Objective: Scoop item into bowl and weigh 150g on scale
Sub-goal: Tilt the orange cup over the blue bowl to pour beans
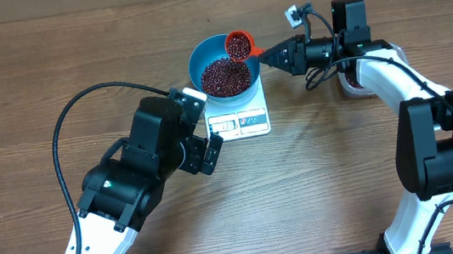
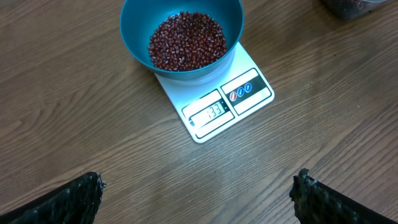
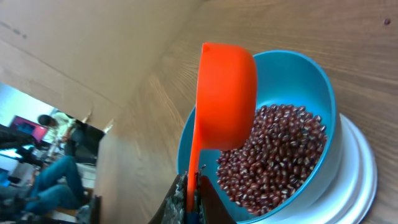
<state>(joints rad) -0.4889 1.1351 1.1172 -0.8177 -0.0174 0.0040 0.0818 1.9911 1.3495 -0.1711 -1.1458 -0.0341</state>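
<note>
Evidently a top-up: the right hand (image 1: 268, 52) pinches the orange scoop (image 1: 238, 45) by its handle, poised over the far-right rim of the bowl (image 1: 196, 62) so its load joins the beans (image 1: 225, 76) inside. The bowl sits on the scale (image 1: 247, 122). The left hand (image 1: 201, 128), spread wide, hovers near, likely watching the display (image 2: 214, 112).

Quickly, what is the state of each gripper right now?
Left gripper: open, holding nothing.
Right gripper: closed on the orange scoop handle.
</note>
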